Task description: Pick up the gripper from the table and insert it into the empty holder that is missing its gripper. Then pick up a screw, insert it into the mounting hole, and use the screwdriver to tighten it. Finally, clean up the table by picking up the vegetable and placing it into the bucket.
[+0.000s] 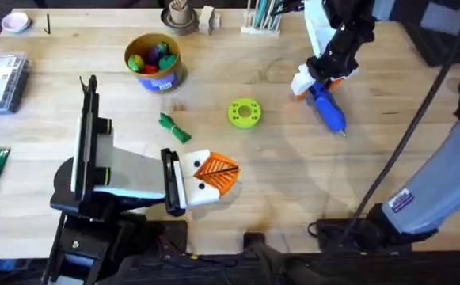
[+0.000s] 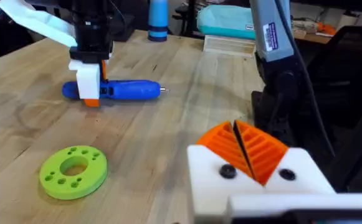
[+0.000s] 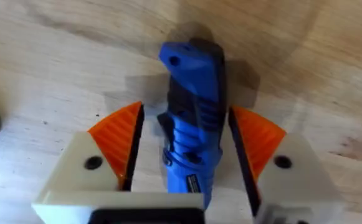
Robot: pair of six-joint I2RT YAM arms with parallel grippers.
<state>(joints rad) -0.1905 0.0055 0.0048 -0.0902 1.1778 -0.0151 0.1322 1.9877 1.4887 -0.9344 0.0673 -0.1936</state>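
We see the right gripper point(image 1: 315, 81) lowered over the rear end of the screwdriver point(image 1: 327, 108), which lies flat on the table point(image 1: 293, 182) at the far right; its orange pads point(image 3: 121, 134) stand open on either side of the blue body, a gap showing at each flank, so nothing is yet clamped. The tool's long axis runs from between the pads out toward the near right, bit tip foremost. The left gripper point(image 1: 214, 176), pads pressed together and empty, rests well apart, so we judge the right arm better placed.
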